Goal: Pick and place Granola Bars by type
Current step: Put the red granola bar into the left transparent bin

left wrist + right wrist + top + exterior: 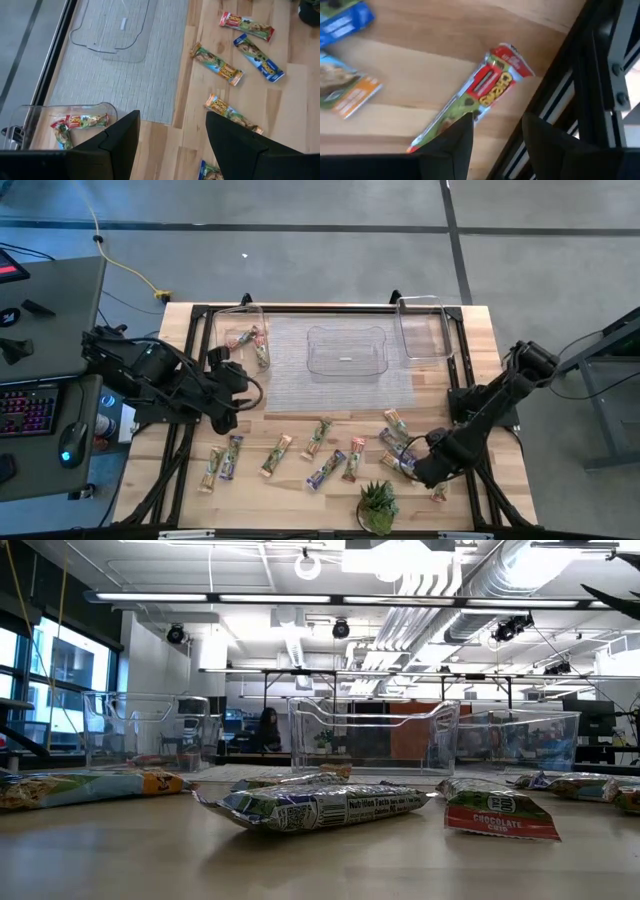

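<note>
1. Wooden table (470, 340), seen from above: three clear bins stand along the far edge, and only the left bin (240, 332) holds Granola Bars (300, 455) — two red-and-green ones; the rest lie loose along the near edge, beside a small potted plant (377, 507).
2. Right gripper (496, 131), mine and at work, hangs low over the near right corner. Its fingers stand parted with nothing between them; a red-and-green bar (487, 90) lies flat just ahead, close to the table's black frame (580, 90).
3. Left gripper (172, 132) waits near the left bin, fingers partly open and empty. Bars show beyond it on the wood.
4. Step in hand, as I judge it: the approach to a pick. Sorting is barely begun, with most bars unsorted.
5. Next move, in my estimate: descend, straddle the bar across its narrow width and close — then carry it to the left bin with its like. The frame nearby leaves little room for my outer finger.
</note>
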